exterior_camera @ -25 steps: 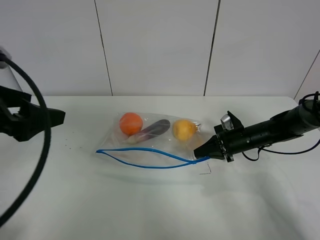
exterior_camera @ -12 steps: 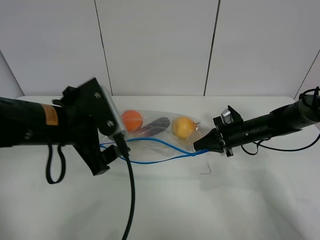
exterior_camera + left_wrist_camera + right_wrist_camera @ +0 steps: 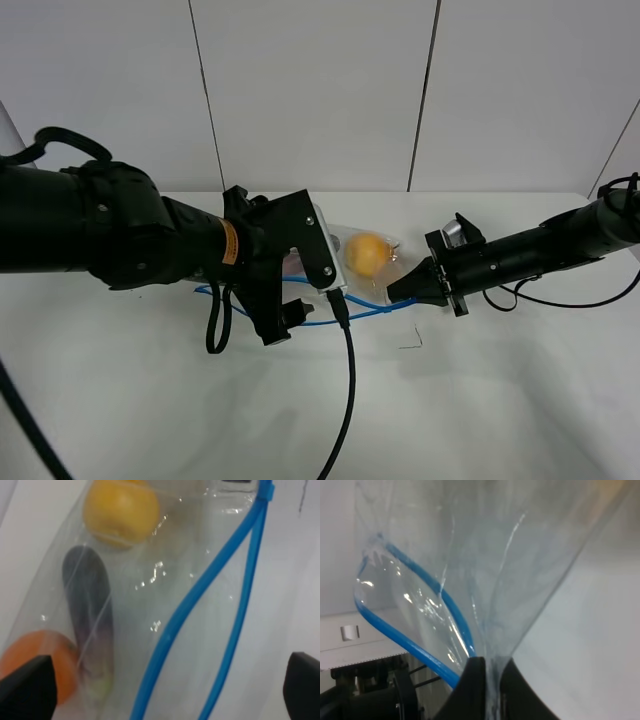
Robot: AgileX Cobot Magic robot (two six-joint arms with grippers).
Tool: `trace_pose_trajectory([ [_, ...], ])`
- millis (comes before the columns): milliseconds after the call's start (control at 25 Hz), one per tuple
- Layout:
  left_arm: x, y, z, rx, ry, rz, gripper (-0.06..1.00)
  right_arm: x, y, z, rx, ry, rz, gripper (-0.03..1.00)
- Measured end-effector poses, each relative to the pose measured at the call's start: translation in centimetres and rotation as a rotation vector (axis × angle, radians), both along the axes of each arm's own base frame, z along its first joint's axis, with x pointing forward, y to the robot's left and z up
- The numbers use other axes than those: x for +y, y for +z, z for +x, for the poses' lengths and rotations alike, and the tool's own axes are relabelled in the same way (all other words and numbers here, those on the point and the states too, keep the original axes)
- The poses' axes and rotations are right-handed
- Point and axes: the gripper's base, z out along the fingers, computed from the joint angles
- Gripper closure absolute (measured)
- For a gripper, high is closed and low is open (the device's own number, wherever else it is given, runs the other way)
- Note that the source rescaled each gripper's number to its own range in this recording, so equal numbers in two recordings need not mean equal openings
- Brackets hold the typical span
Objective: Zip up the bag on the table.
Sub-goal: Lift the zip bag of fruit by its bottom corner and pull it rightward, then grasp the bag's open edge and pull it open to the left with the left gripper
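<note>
The clear bag (image 3: 375,275) lies on the white table (image 3: 500,400), mostly hidden by my left arm in the high view; a yellow fruit (image 3: 367,254) and part of the blue zipper strip (image 3: 365,310) show. My left gripper (image 3: 288,322) hovers open over the bag's open mouth. The left wrist view shows its fingertips (image 3: 25,687) wide apart above the two separated zipper strips (image 3: 240,580), with the yellow fruit (image 3: 120,510), a purple eggplant (image 3: 87,625) and an orange (image 3: 35,660). My right gripper (image 3: 395,292) is shut on the bag's right corner; its fingers (image 3: 470,690) pinch the plastic (image 3: 485,580) beside the strip (image 3: 410,640).
The left arm's black cable (image 3: 347,400) hangs down over the table's front. A small dark mark (image 3: 412,343) is on the table below the right gripper. The right arm's cable (image 3: 560,300) trails at the right. A white panelled wall (image 3: 310,90) stands behind.
My left arm has swung in from the far left and now sits over the bag, covering the orange and eggplant. The right gripper has kept its hold on the bag corner.
</note>
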Motion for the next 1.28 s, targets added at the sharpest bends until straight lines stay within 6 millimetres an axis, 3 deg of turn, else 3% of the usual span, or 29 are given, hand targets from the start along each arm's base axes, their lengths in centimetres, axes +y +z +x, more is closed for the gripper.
trace_pose_trajectory([
  [200,-0.8,-0.5,-0.1,-0.021,-0.043,0.087,-0.03,1.4,1.9,-0.2,0.009,0.006,0.002,0.97],
  [320,-1.1,-0.5,-0.5,-0.031,-0.046,0.114,-0.03,1.9,1.9,-0.3,0.038,0.006,0.004,0.97],
  [680,-0.7,-0.3,-0.3,-0.100,0.014,0.194,-0.03,2.2,4.2,-0.1,0.018,-0.037,0.034,0.97],
  [1000,-3.1,0.2,-2.5,-0.232,-0.125,0.248,-0.03,2.3,5.5,-0.1,0.010,-0.059,0.049,0.97],
  [1280,-5.3,-0.9,-1.6,-0.252,-0.140,0.263,-0.01,2.3,6.2,-0.1,-0.008,-0.064,0.055,0.97],
])
